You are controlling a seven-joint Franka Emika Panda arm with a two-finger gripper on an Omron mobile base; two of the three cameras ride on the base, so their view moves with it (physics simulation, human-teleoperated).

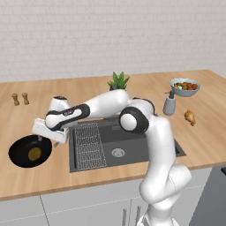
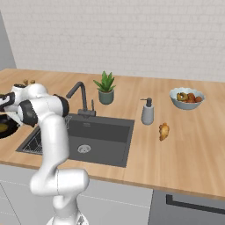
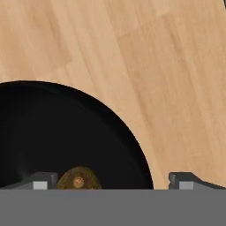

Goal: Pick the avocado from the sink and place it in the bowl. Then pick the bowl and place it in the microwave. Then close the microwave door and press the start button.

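The glossy black bowl point(image 1: 17, 155) point(image 2: 5, 130) stands on the wooden counter left of the sink point(image 1: 132, 145) point(image 2: 103, 134). Inside it lies the avocado point(image 1: 35, 153) point(image 3: 79, 179), a small olive-brown lump. My gripper point(image 1: 47, 141) point(image 3: 114, 182) hangs open just above the bowl's sink-side rim, holding nothing. In the hand view one fingertip point(image 3: 42, 181) is over the bowl point(image 3: 66, 128) beside the avocado, and the other is over bare counter. The microwave and its door are out of view.
A wire rack point(image 1: 89, 145) fills the sink's left half, with the faucet point(image 2: 80, 97) behind. A potted plant point(image 1: 118, 82), soap dispenser point(image 1: 169, 104), grey fruit bowl point(image 1: 185, 87), yellowish lumpy item point(image 1: 190, 117) and two shakers point(image 1: 20, 99) stand on the counter.
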